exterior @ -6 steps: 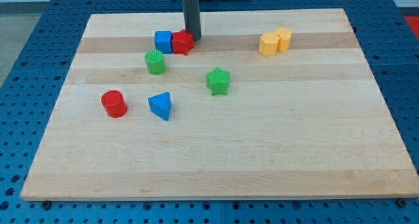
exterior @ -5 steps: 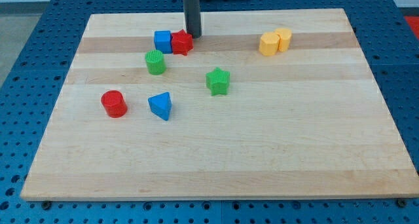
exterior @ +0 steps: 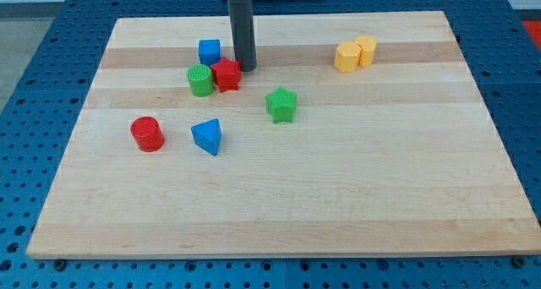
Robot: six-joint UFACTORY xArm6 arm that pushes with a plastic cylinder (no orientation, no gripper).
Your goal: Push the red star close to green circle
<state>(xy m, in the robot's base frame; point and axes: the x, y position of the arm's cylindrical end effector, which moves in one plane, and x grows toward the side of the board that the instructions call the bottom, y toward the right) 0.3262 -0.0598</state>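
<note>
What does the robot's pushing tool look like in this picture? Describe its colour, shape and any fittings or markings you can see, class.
The tool is a straight, dark grey rod of round section, plain and smooth, ending in my tip beside the red star. At the view's top, a paler, whitish collar rings the rod where it leaves the frame. No cables, labels or markings show, and the arm itself is out of view.

A lab: wooden board on blue perforated bench.

rod: dark, upright, coming down from the view's top
my tip: touching the red star's upper-right edge
</note>
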